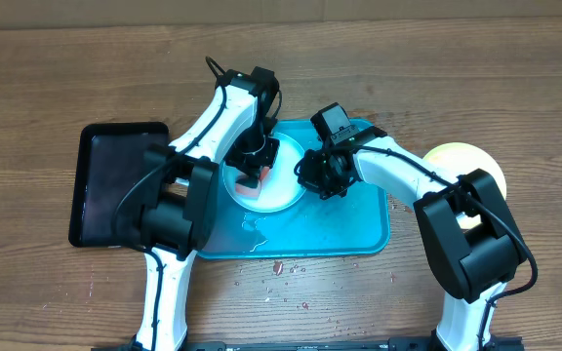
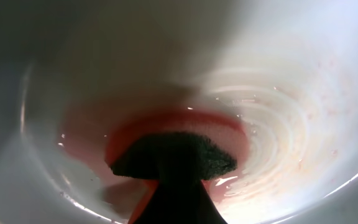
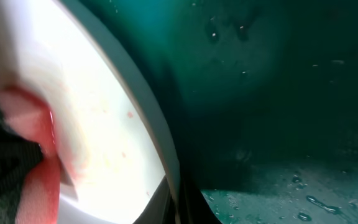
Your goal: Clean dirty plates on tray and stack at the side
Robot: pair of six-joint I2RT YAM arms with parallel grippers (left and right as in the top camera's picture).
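A pale, near-white plate (image 1: pixel 283 192) with pink sauce smears lies on the left part of the turquoise tray (image 1: pixel 349 232). My left gripper (image 1: pixel 255 166) is shut on a red sponge (image 1: pixel 250 186) with a dark green scouring face and presses it on the plate's front left part. In the left wrist view the sponge (image 2: pixel 173 154) sits on the wet plate (image 2: pixel 284 124) below the gripper (image 2: pixel 176 193). My right gripper (image 1: pixel 312 178) is shut on the plate's right rim. In the right wrist view its fingers (image 3: pixel 176 200) straddle the rim of the plate (image 3: pixel 104 106), above the tray (image 3: pixel 278 93). A yellow-green plate (image 1: pixel 461 159) lies on the table to the right.
A smaller black tray (image 1: pixel 120 185) lies left of the turquoise one. A small puddle of water (image 1: pixel 255 230) sits on the tray's front left. Red crumbs (image 1: pixel 279 267) are scattered on the wooden table in front of the tray.
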